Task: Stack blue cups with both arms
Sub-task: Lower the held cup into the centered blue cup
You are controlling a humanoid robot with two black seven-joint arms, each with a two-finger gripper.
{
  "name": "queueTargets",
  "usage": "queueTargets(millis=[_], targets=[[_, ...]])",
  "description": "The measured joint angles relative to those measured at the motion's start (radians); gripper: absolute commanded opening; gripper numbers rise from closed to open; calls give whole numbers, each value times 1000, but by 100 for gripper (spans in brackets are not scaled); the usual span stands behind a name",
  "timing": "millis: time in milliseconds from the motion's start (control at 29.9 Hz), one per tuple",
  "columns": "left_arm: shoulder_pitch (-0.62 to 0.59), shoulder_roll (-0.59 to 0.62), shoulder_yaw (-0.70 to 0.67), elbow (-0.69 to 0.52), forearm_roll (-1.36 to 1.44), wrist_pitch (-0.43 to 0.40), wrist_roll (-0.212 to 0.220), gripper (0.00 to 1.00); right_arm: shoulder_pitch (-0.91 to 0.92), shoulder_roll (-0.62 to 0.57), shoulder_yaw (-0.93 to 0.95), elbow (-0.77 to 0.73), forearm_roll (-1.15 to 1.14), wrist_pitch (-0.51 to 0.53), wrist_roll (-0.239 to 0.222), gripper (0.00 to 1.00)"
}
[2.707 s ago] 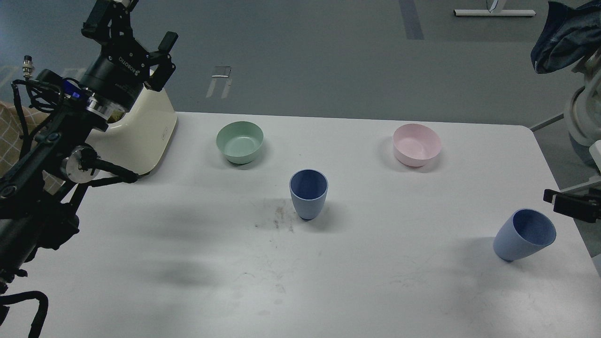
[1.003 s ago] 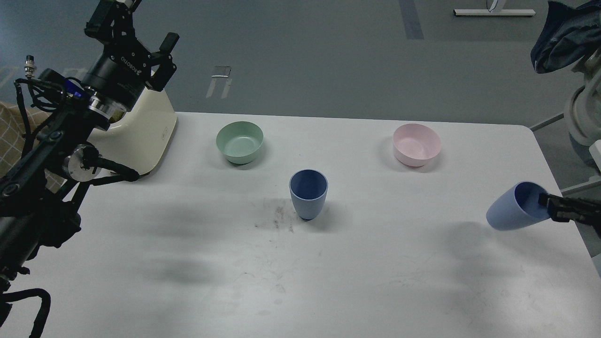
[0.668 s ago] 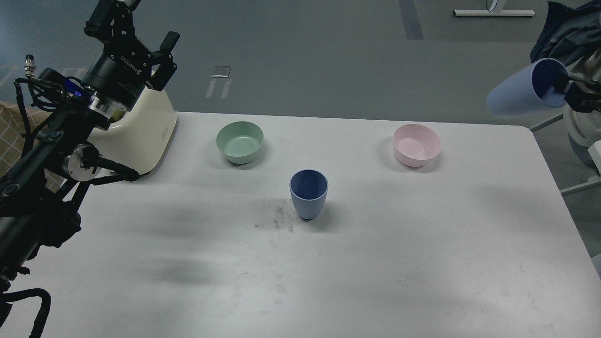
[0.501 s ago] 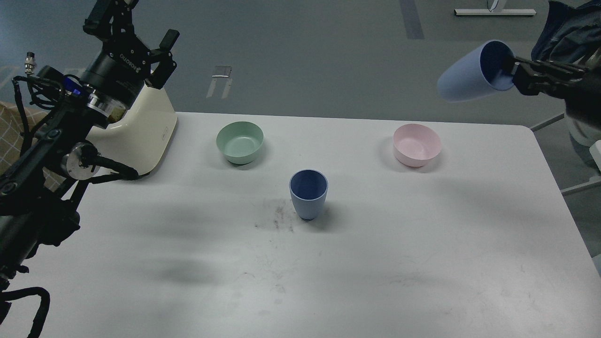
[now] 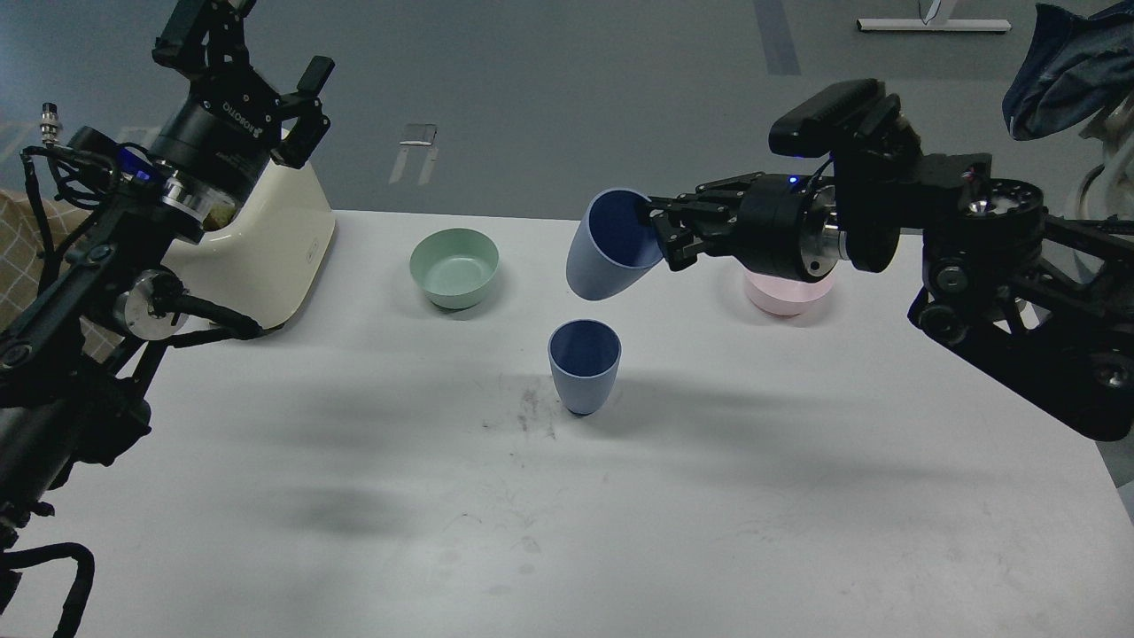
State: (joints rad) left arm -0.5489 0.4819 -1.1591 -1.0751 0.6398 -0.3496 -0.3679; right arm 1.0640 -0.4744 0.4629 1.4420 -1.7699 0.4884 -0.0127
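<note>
Risk: my right gripper [image 5: 663,237] pinches the carried cup [image 5: 611,245] by its rim, tilted, above the standing cup [image 5: 584,366]. Lowered askew, it may topple that one. Left gripper [image 5: 257,66] spread, idle.

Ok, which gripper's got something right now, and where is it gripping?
The right gripper holds one blue cup by its rim, tilted above the other cup. The left gripper is open, holding nothing.

Right gripper [image 5: 663,237] carried tilted blue cup [image 5: 609,246] from table's right edge to seemingly above standing cup [image 5: 584,366].
</note>
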Motion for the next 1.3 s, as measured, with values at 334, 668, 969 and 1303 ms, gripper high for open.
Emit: queueTargets(millis=[334, 668, 969, 1303], targets=[[0, -1, 2, 0, 0, -1, -1, 98, 13, 39, -79, -27, 2, 0, -1, 0], [-3, -2, 3, 0, 0, -1, -1, 98, 17, 72, -82, -27, 2, 0, -1, 0], [-5, -1, 3, 0, 0, -2, 0, 98, 7, 88, -98, -49, 0, 0, -1, 0], [-6, -1, 3, 0, 0, -2, 1, 98, -4, 89, -112, -51, 0, 0, -3, 0]])
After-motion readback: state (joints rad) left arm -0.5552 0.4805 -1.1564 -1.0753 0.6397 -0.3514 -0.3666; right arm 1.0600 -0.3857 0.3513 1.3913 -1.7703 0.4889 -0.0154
